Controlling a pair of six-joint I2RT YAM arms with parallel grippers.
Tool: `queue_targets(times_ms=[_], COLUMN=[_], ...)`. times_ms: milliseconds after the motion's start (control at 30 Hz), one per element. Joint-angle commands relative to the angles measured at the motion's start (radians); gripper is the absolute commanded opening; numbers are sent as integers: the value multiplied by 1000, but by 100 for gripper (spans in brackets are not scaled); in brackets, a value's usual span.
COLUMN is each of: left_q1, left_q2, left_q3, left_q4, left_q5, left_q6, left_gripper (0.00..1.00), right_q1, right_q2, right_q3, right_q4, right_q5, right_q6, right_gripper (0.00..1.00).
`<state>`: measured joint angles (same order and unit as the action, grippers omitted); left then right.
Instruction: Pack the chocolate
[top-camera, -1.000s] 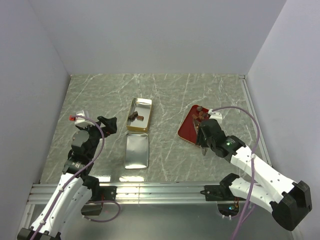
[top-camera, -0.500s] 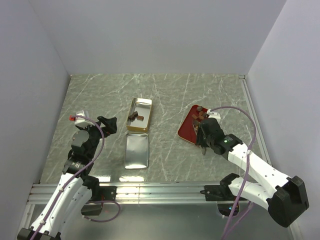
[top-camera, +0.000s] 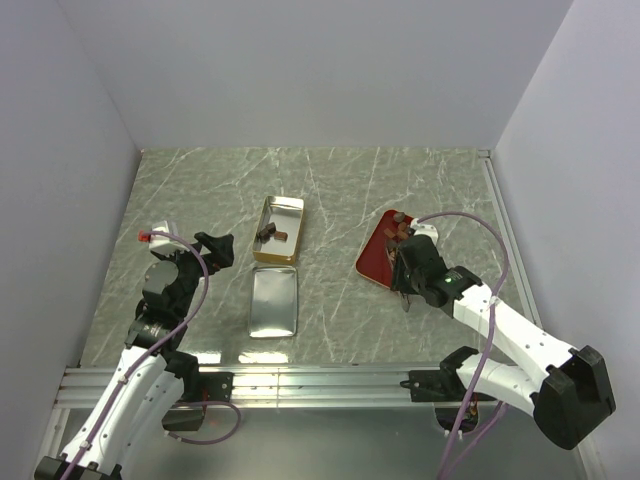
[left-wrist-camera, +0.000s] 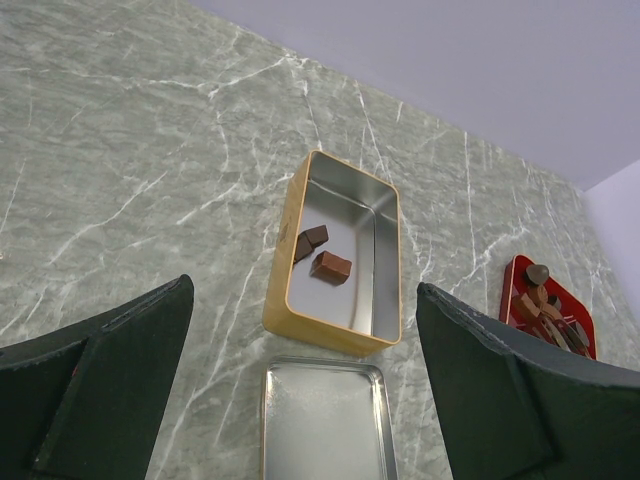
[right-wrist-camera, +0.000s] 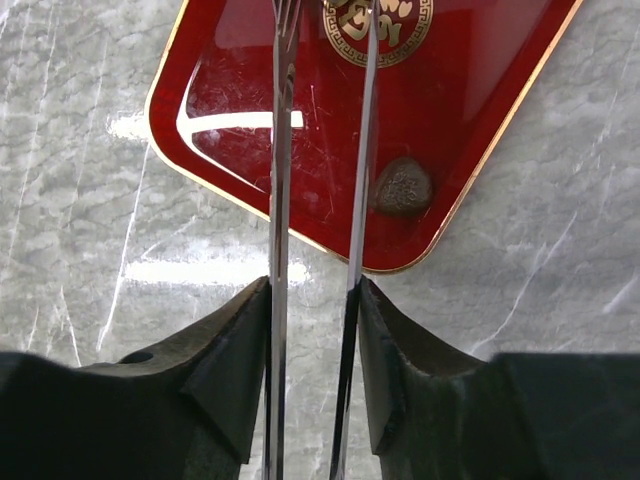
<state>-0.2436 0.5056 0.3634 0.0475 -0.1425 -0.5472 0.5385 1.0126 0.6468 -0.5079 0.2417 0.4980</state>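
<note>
The chocolate (left-wrist-camera: 330, 266) is split between two places: a few chunks are seen in the open tin (left-wrist-camera: 281, 262) near the middle of the desk (top-camera: 200, 190), and the rest lie on the tray (right-wrist-camera: 250, 90) toward the right edge, most of them bunched at its far end. The lid (left-wrist-camera: 325, 430) is laid just beside the tin, on its near side. The right gripper (right-wrist-camera: 313, 290) is clenched on tweezers (right-wrist-camera: 281, 150), whose two thin blades are held over the tray with a narrow gap between them. Their tips are cut off by the frame, so whether anything is pinched there cannot be told. One rounded chunk (right-wrist-camera: 402, 188) is seen just beside the right blade, close to the tray's rim and untouched. The left gripper (top-camera: 220, 250) is released, jaws wide apart, near the left edge and well apart from the tin. The chunks are judged to be light, hard and rigid but smooth-sided, so they could be squirted from thin metal blades if pinched on a slope or a corner, and too hard a squeeze might chip or mark them. Each is best taken across two flat, opposite faces, low and about the middle, and carried level to the tin.
</note>
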Motion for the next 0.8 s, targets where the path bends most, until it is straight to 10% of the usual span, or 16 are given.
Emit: queue_targets(times_ms=[0,767], left_q1=[-3,-3], left_q2=[-10,-12], left_q3=[-6,-6], left_q4=[37,34], left_q5=[15,14], left_q6=[-14,-14], left_gripper=[99,99], right_q1=[-9,-6], right_q2=[-2,-124], right_q3=[7,36], right_q4=[43,-37], right_q5=[2,-10], right_q6=[-13,2], right_gripper=[43,31])
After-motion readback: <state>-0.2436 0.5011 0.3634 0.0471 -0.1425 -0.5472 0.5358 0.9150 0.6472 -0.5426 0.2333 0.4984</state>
